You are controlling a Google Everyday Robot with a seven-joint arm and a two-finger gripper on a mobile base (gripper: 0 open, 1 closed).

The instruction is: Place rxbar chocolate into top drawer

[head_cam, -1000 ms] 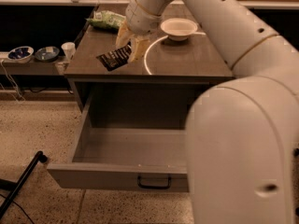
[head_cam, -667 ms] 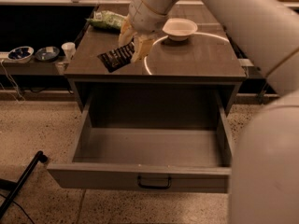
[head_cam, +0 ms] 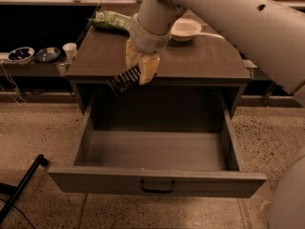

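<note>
Office pantry or test room, by the look: speckled stone floor (head_cam: 43,128), brown cabinet (head_cam: 200,63) bearing white bowl (head_cam: 186,28) and green snack bag (head_cam: 110,21), bowls (head_cam: 21,54) and cup (head_cam: 70,50) on a side shelf (head_cam: 28,68). Gripper (head_cam: 139,72) above open drawer (head_cam: 95,185), pinching dark snack bar (head_cam: 123,81).

Tool (head_cam: 139,73) with rxbar chocolate (head_cam: 122,82) no longer over desk (head_cam: 200,63) top, now past its front edge, above top drawer (head_cam: 157,150).
</note>
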